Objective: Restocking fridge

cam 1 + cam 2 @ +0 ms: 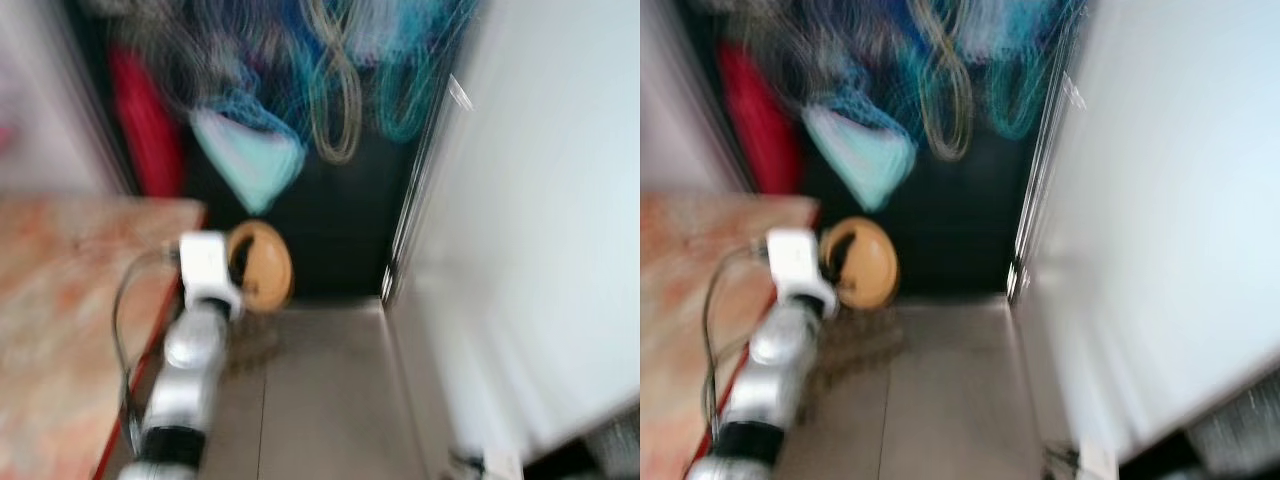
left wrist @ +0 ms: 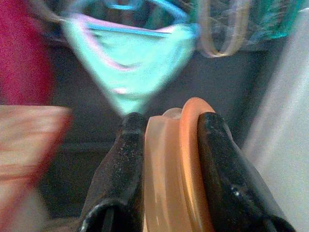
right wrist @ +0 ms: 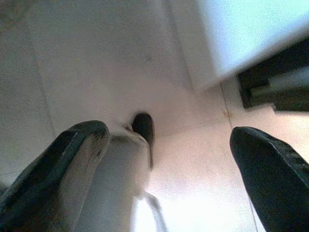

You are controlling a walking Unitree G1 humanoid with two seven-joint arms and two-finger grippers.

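The head views are blurred by motion. My left gripper point(image 1: 250, 270) is raised in front of me, shut on a round orange-tan plate point(image 1: 265, 265) held on edge. In the left wrist view the two black fingers point(image 2: 123, 164) pinch the plate's rim point(image 2: 169, 164) between them. A large white fridge door point(image 1: 540, 220) stands at the right, seen at a slant. My right gripper point(image 3: 169, 159) hangs down over the tiled floor point(image 3: 96, 58), its fingers wide apart with nothing between them.
A reddish patterned countertop point(image 1: 70, 300) lies at the left. Ahead is a dark recess hung with a turquoise cloth point(image 1: 250, 160), a red item point(image 1: 145, 125) and looped cords point(image 1: 335, 110). Grey tiled floor point(image 1: 320, 400) runs between counter and fridge.
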